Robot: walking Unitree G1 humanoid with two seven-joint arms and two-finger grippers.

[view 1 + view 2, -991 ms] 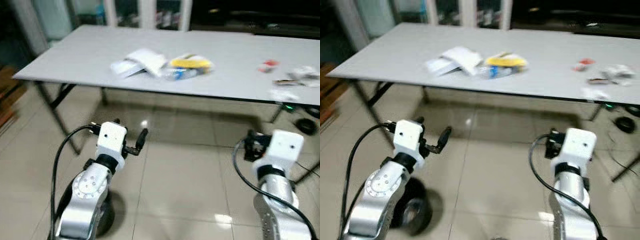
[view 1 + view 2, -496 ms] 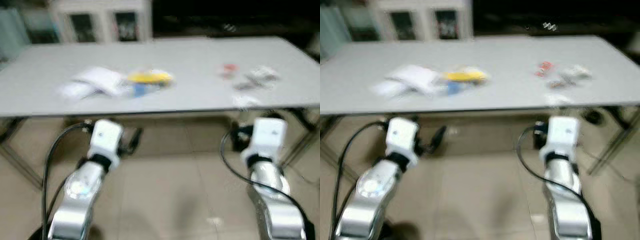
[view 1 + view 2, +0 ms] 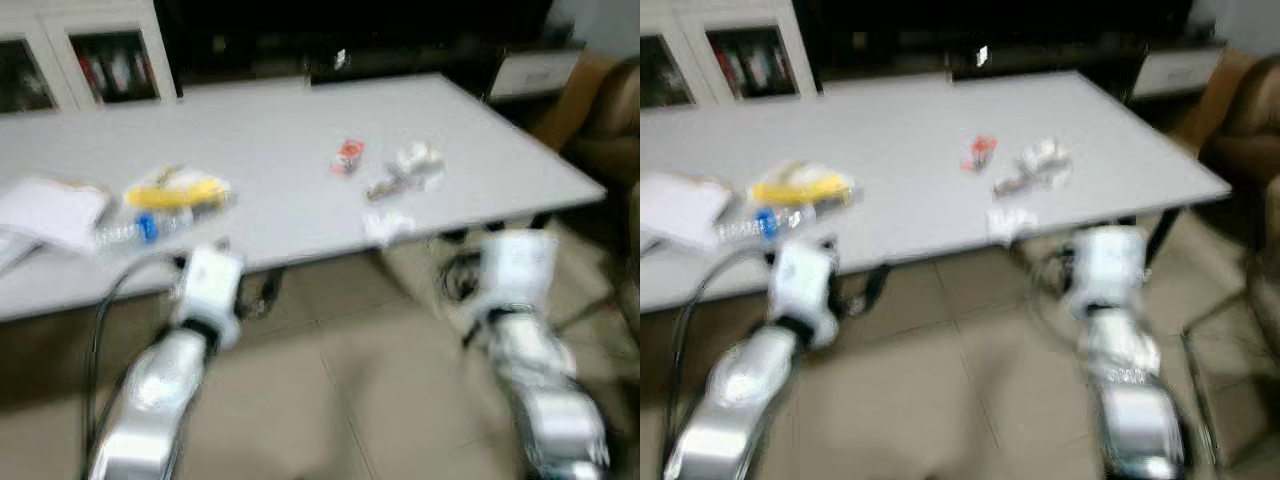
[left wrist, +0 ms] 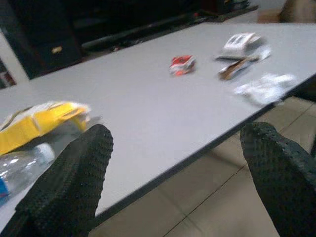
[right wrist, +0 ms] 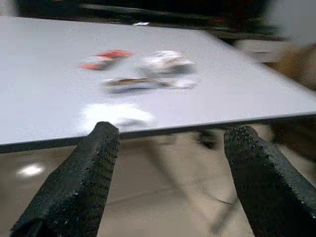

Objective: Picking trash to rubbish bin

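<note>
While my left gripper [image 4: 173, 182] and right gripper [image 5: 170, 177] hang spread apart, I see a small red wrapper [image 3: 348, 156] at twelve o'clock on the desk [image 3: 290, 200].

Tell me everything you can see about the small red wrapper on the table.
The red wrapper is a small, crumpled packet, red with a white patch, probably thin plastic or foil. It lies flat on the grey table, apart from the other litter: the white and brown wrappers lie nearby toward the table's right end. Nothing touches it; both open grippers are short of the table edge. Blur hides any print.
</note>
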